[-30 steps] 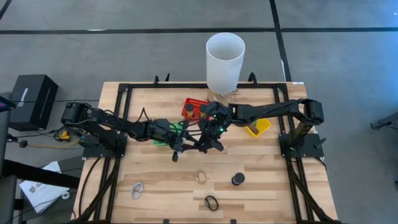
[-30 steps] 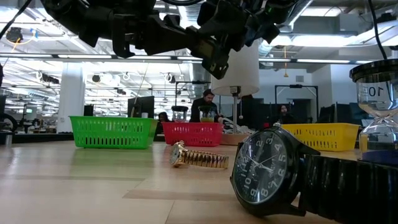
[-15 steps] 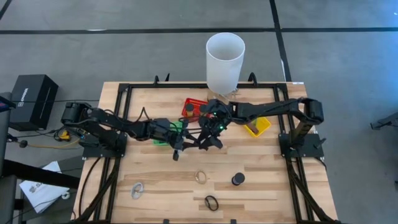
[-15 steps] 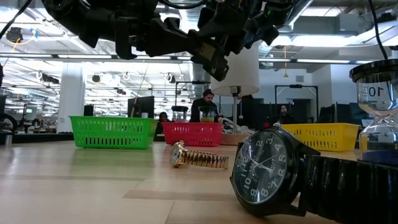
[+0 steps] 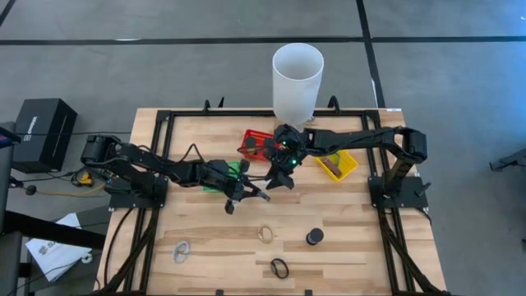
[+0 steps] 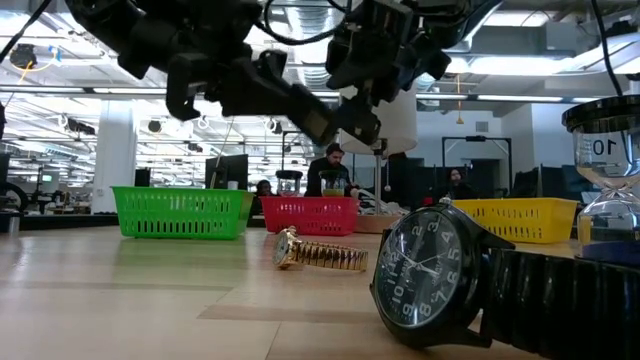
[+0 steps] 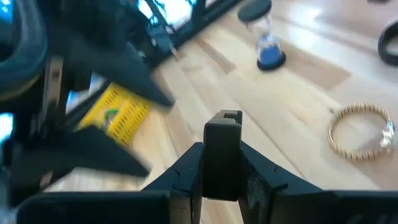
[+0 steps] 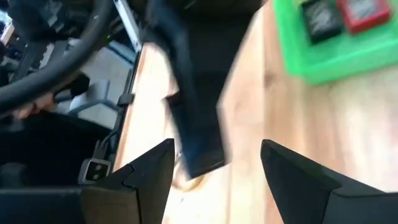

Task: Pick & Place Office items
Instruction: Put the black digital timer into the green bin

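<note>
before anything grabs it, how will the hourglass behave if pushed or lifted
The hourglass stands upright on a small round base, so a push up high would probably tip it. Once down, it would likely roll on its round caps. Its clear middle looks like glass, so it is probably fragile and slippery.

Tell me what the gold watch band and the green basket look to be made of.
The gold watch band: likely metal, shiny, with ribbed links catching the light. The green basket: probably moulded plastic, bright and uniform in colour, its walls a slotted lattice.
</note>
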`<state>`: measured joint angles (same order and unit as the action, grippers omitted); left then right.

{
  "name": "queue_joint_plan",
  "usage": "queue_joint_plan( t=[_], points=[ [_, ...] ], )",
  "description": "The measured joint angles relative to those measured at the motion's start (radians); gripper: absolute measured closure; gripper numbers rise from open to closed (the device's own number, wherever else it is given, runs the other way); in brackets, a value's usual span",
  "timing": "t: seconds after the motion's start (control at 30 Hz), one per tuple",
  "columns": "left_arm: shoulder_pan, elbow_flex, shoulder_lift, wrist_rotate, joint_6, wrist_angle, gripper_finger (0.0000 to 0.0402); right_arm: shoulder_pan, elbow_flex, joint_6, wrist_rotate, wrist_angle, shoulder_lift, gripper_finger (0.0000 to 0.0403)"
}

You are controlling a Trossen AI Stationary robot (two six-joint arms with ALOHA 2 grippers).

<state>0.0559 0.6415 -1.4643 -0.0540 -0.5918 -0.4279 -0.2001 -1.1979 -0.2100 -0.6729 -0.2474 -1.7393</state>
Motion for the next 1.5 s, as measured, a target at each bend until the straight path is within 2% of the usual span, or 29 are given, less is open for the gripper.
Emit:
queue_joint_plan(
  t=[0.1,0.33,0.57,0.7,0.93,1.1,1.3,1.5],
  points=[
    [0.0,0.0,0.008,0.015,0.026,0.053,0.0333,0.003,0.0,0.0,-0.005,-0.049,0.0,0.0173],
    [-0.005,0.0,0.143,0.203,0.11,0.328,0.0336,0.008,0.0,0.039,0.006,-0.192,0.0,0.0176],
    [-0.024,0.0,0.337,0.23,0.374,0.614,0.0333,0.022,0.0,0.053,0.156,-0.194,0.0,0.0182],
    [-0.064,-0.022,0.378,0.232,0.499,0.654,0.0335,0.039,0.0,0.053,0.21,-0.187,0.0,0.0182],
    [-0.154,-0.106,0.335,0.14,0.522,0.665,0.0332,0.072,0.0,0.061,0.23,-0.178,0.0,0.0182],
    [-0.209,-0.104,0.283,0.091,0.502,0.637,0.0331,0.087,0.0,0.063,0.229,-0.169,0.0,0.0182],
    [-0.274,-0.101,0.209,-0.103,0.467,0.598,0.033,0.089,0.0,0.063,0.229,-0.168,0.0,0.0182],
    [-0.311,-0.103,0.142,-0.077,0.45,0.59,0.0319,0.085,0.0,0.063,0.229,-0.164,0.0,0.0182]
  ],
)
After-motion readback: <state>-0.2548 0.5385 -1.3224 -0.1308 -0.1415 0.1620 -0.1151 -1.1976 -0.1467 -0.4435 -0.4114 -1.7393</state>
